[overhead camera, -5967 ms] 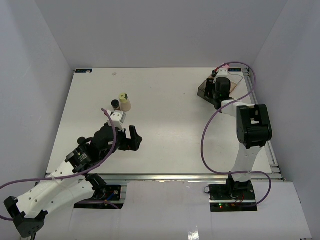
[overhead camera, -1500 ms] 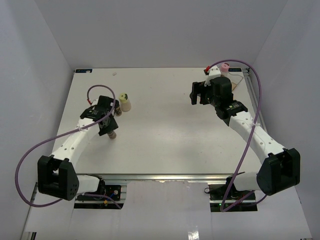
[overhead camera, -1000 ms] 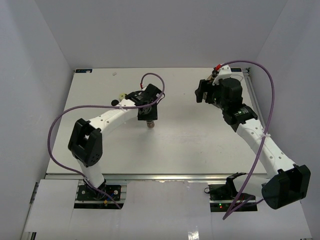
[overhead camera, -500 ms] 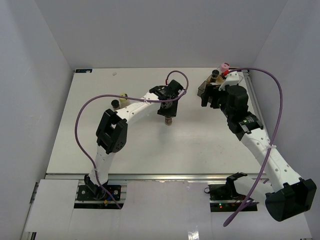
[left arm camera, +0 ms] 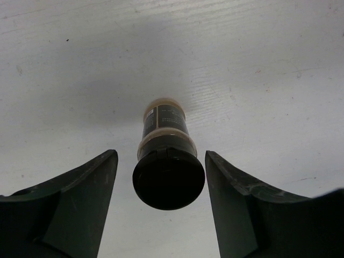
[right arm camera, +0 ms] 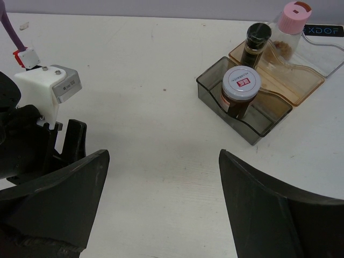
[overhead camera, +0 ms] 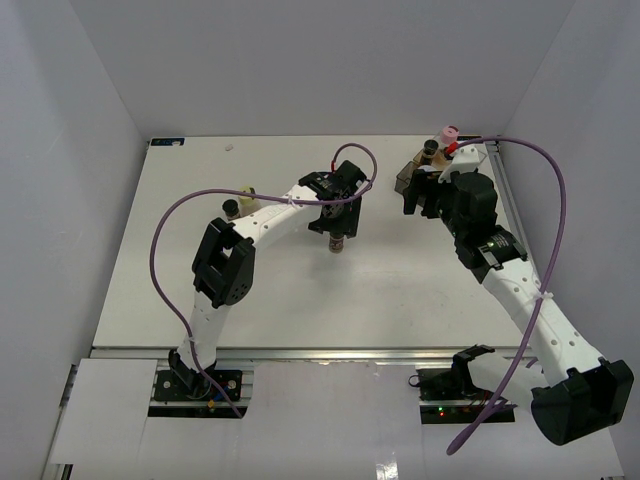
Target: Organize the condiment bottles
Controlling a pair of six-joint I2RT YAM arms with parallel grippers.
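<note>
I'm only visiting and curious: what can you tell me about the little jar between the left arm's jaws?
The jar is small and round: wide black cap, dark labelled body, cream bands at shoulder and base. It looks like dark glass. It stands upright, capped, on the white table between the left gripper's open jaws, a gap on each side; only the table seems to touch it.
</note>
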